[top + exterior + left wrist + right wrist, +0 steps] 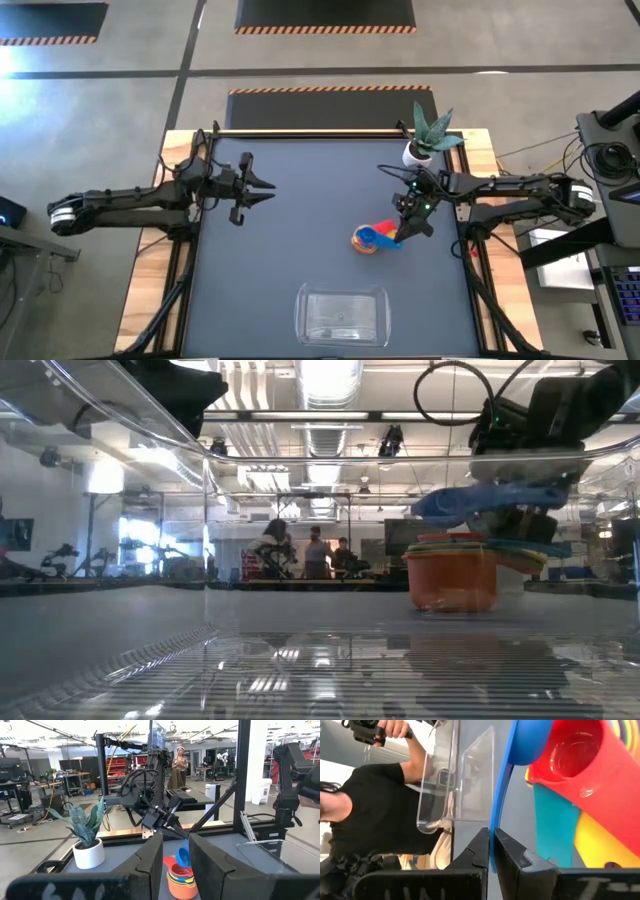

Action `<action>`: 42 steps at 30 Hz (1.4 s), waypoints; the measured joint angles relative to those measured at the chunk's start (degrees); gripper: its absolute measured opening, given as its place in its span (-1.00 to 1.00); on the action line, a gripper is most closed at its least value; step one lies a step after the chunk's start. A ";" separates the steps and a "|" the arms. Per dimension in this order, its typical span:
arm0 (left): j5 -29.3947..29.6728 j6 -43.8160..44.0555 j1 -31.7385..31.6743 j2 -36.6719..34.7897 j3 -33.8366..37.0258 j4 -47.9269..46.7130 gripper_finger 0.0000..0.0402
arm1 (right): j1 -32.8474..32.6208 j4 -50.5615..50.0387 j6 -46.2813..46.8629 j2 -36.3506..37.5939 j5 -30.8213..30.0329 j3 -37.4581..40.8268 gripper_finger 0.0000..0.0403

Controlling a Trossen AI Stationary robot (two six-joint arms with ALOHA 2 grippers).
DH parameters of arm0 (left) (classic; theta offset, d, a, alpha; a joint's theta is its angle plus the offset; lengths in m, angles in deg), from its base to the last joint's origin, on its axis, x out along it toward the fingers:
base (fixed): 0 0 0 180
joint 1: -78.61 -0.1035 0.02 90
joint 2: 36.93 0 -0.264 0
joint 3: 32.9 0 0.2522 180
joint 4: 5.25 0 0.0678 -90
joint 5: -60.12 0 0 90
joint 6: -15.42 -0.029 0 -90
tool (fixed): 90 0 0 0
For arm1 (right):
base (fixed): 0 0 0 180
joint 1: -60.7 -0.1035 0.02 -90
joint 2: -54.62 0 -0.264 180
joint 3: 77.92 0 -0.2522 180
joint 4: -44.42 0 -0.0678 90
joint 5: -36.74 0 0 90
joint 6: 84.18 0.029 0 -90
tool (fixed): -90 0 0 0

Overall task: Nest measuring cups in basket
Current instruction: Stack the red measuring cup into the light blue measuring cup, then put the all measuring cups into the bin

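The right gripper (408,228) is down over the stack of measuring cups (372,240) right of the table's middle, its jaws pinching the flat handle of the blue cup (506,785), which sits tilted on top of the pile. From the wrist view the two fingers (512,857) clamp that thin blue handle edge-on, with the red cup (580,765) nested just beneath and teal and yellow handles fanning out below it. At table height the blue cup hangs slightly above the orange cup (455,582), the biggest at the bottom of the stack. The clear basket (342,314) sits at the near edge of the table, well apart from the cups, and no cup lies in it. The left gripper (262,189) hovers over the left side of the table, jaws spread, holding nothing. A potted plant (428,141) stands at the far right corner. A person in a black top (375,805) shows beyond the basket.
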 joint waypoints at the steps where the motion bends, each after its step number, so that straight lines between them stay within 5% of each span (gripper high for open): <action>1: -0.02 0.00 0.00 0.04 0.00 0.00 -0.62 | 0.24 -0.10 0.01 0.00 0.03 0.05 -0.96; 13: 0.00 -0.02 0.00 0.37 -0.02 -0.09 -0.62 | 0.26 -4.79 0.70 0.00 -0.45 0.18 -0.91; 29: 0.00 0.00 0.00 0.37 -0.02 -0.55 -0.62 | 0.26 -11.94 -3.49 0.04 -2.24 -5.58 -0.36; 42: 0.00 0.00 0.00 0.37 -0.02 -0.70 -0.62 | -4.83 -21.23 -13.20 0.48 -24.96 -15.44 -0.45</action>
